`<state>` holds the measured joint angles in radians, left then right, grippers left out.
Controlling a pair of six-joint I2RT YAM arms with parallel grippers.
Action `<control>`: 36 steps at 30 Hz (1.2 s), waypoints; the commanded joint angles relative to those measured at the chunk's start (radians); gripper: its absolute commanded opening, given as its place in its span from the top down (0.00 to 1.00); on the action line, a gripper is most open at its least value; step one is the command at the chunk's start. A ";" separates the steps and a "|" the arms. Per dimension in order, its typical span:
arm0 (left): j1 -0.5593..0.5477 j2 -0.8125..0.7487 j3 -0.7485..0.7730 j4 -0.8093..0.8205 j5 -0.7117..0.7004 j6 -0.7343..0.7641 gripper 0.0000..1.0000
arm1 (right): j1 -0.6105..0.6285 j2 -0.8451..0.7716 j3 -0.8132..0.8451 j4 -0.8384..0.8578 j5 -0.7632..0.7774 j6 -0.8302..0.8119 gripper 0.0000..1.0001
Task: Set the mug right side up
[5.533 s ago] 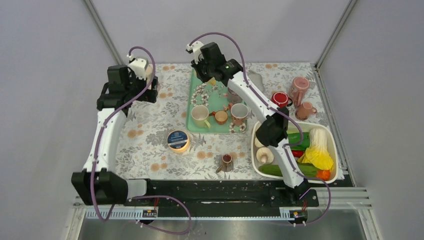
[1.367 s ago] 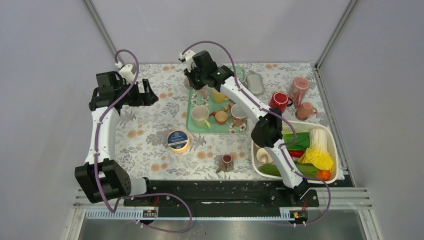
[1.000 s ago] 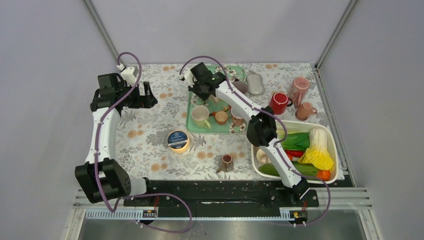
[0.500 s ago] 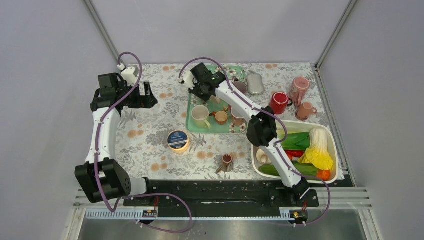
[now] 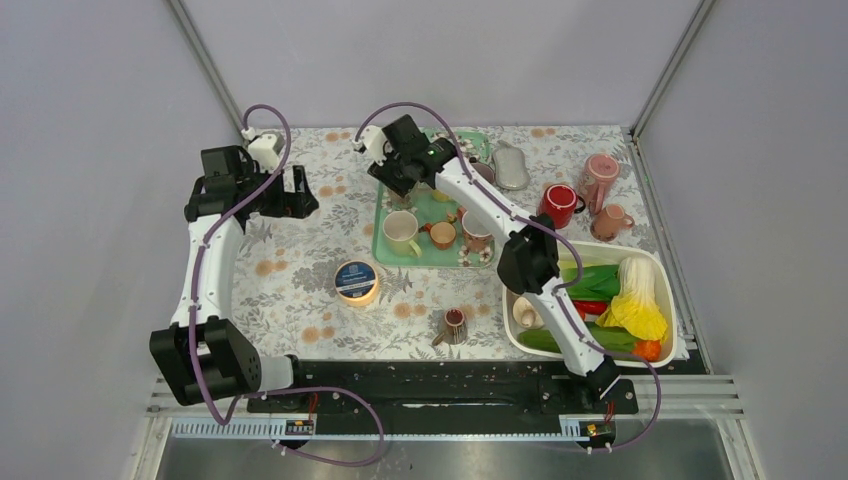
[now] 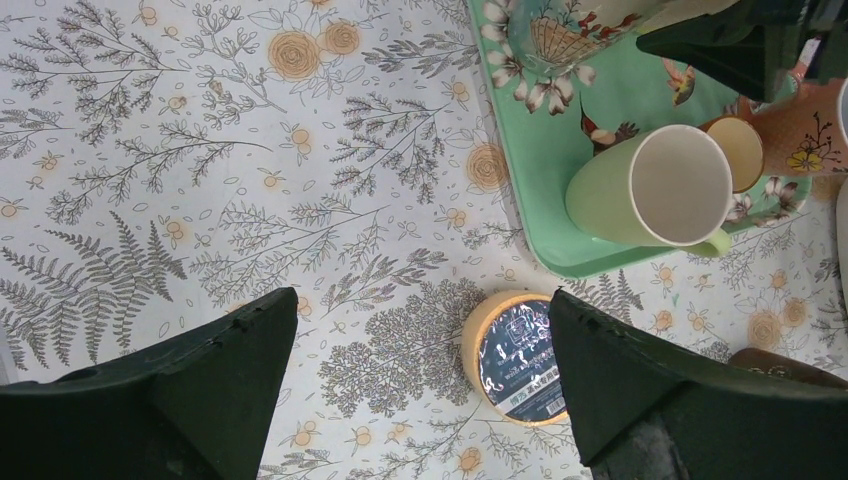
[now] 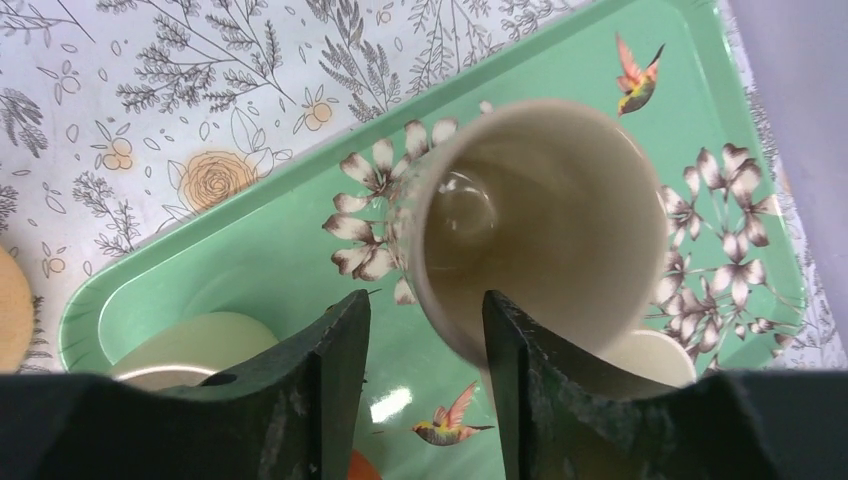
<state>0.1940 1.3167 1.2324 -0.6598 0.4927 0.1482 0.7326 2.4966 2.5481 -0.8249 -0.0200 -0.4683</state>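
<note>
Right fingers [image 7: 330,400] stand open around one wall of the mug [image 7: 560,200] (mouth facing the wrist camera), over the tray [image 7: 250,250].

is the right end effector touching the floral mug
Cannot tell. In the right wrist view the right end effector straddles a wall of the floral mug; one finger overlaps its rim, but contact isn't plain.

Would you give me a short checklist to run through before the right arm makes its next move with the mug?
1. Mug mouth up: ok, its opening faces the wrist camera.
2. Mug over tray: ok.
3. Mug base resting on tray: cannot tell.
4. Right gripper gripping mug: no; its open fingers straddle the near wall.
5. Left gripper open, holding nothing, off to the side of the tray: ok.
</note>
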 commanded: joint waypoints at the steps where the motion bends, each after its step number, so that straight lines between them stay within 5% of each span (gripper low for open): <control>1: -0.019 -0.017 0.021 -0.020 0.005 0.052 0.01 | 0.006 -0.126 -0.008 0.027 -0.020 0.024 0.43; 7: -0.135 -0.073 0.081 -0.116 0.057 0.166 0.01 | -0.001 -0.279 -0.065 0.027 -0.013 0.099 0.21; 10: -0.254 -0.097 0.120 -0.177 0.079 0.193 0.05 | -0.029 -0.395 -0.146 0.039 -0.017 0.165 0.01; 14: -0.480 -0.103 0.122 -0.228 0.032 0.206 0.09 | -0.098 -0.612 -0.376 0.098 -0.009 0.282 0.01; 22: -1.000 0.015 0.015 -0.181 -0.078 0.174 0.13 | -0.290 -1.126 -1.207 0.540 0.084 0.496 0.01; 26: -1.107 0.009 -0.152 0.087 -0.084 0.027 0.15 | -0.321 -1.261 -1.392 0.591 0.114 0.537 0.01; 29: -1.133 0.000 -0.293 0.264 -0.116 -0.077 0.27 | -0.334 -1.322 -1.472 0.604 0.154 0.553 0.01; 36: -1.197 0.086 -0.454 0.424 -0.193 -0.177 0.35 | -0.341 -1.421 -1.594 0.680 0.140 0.573 0.01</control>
<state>-0.9543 1.3815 0.8024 -0.4171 0.3584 0.0502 0.3962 1.1404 0.9813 -0.2665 0.0952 0.0746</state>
